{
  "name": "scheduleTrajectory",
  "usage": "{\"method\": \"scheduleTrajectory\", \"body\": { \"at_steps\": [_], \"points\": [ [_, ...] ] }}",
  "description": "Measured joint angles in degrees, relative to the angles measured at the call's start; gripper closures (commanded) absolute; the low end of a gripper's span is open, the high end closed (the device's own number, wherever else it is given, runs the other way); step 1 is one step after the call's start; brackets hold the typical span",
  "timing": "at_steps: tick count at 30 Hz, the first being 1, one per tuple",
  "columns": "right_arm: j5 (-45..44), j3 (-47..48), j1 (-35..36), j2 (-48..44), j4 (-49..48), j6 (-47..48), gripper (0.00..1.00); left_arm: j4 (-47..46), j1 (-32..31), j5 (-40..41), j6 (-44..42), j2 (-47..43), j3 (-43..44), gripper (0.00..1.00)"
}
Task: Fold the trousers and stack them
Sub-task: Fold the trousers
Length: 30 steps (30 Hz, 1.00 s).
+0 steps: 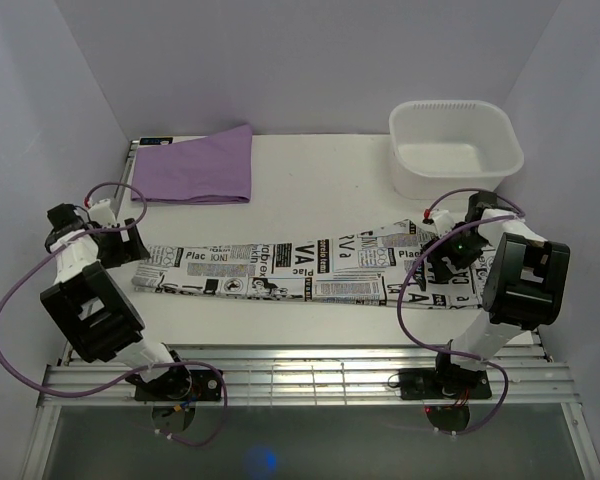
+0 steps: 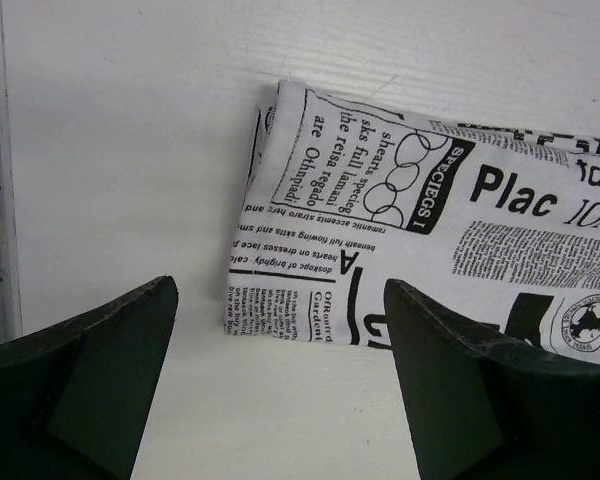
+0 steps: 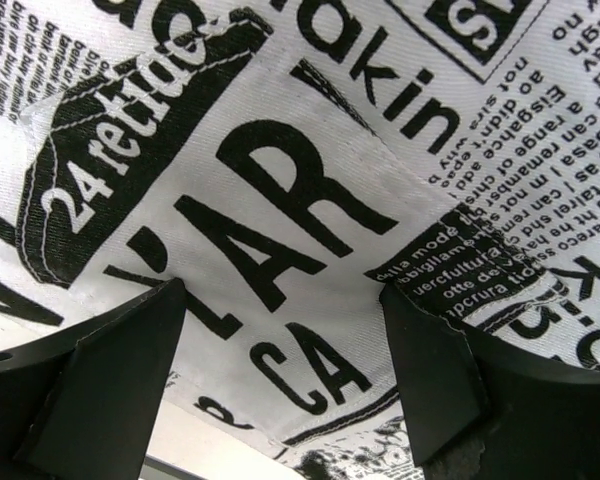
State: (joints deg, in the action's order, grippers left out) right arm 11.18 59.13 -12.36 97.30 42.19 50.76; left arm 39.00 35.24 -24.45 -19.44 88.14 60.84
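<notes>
The trousers, white with black newspaper print, lie stretched flat as a long strip across the table from left to right. My left gripper is open and hovers just off their left end; in the left wrist view that leg end lies ahead of the spread fingers with bare table between them. My right gripper is open low over the right end; its view shows the printed cloth with a seam and hem between the fingers. Whether it touches the cloth I cannot tell.
A folded plain purple cloth lies at the back left. A white plastic basin stands at the back right. A metal rail runs along the near edge. Walls close in the sides.
</notes>
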Motion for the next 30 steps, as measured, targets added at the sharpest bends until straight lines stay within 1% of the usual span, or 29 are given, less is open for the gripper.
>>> {"method": "scheduleTrajectory", "body": {
  "at_steps": [4, 7, 10, 12, 14, 17, 20, 24, 25, 28, 29, 30],
  "points": [
    [-1.2, 0.1, 0.3, 0.0, 0.0, 1.1, 0.14, 0.4, 0.5, 0.3, -0.9, 0.7, -0.1, 0.07],
    [-1.4, 0.1, 0.3, 0.0, 0.1, 1.6, 0.14, -0.4, 0.5, 1.9, -0.2, 2.0, -0.5, 0.10],
    [-1.9, 0.1, 0.3, -0.1, 0.1, 2.1, 0.14, -1.5, 0.6, 3.4, 0.9, 4.8, -0.5, 0.14],
    [-1.9, 0.1, 0.3, -0.1, 0.1, 2.2, 0.14, -1.7, 0.6, 3.9, 1.6, 7.5, -0.5, 0.15],
    [-1.9, 0.1, 0.3, -0.1, 0.1, 2.2, 0.14, -1.8, 0.6, 3.8, 1.7, 10.1, -0.7, 0.15],
    [-1.9, 0.1, 0.3, -0.1, 0.3, 2.3, 0.14, -2.3, 0.6, 1.6, 1.4, 10.1, -1.2, 0.18],
    [-1.8, 0.3, 0.3, 0.0, 0.6, 2.3, 0.14, -3.4, 0.5, -0.5, 1.3, 9.7, -2.5, 0.29],
    [-1.8, 0.9, 0.3, 0.5, 1.3, 2.3, 0.15, -4.7, 0.2, -2.2, 1.6, 9.6, -3.6, 0.41],
    [-1.8, 1.2, 0.3, 0.7, 1.5, 2.2, 0.15, -4.8, 0.2, -2.4, 1.7, 9.7, -3.6, 0.51],
    [-1.8, 2.3, 0.1, 1.4, 2.5, 2.2, 0.16, -4.4, 0.2, -3.6, 2.5, 10.8, -3.1, 0.73],
    [-1.7, 2.6, 0.1, 1.6, 2.9, 2.1, 0.16, -3.9, 0.2, -4.0, 2.7, 11.4, -2.7, 0.91],
    [-1.6, 2.8, 0.1, 1.8, 3.1, 2.1, 0.16, -3.1, 0.1, -4.5, 3.0, 12.0, -2.1, 1.00]
  ]
}}
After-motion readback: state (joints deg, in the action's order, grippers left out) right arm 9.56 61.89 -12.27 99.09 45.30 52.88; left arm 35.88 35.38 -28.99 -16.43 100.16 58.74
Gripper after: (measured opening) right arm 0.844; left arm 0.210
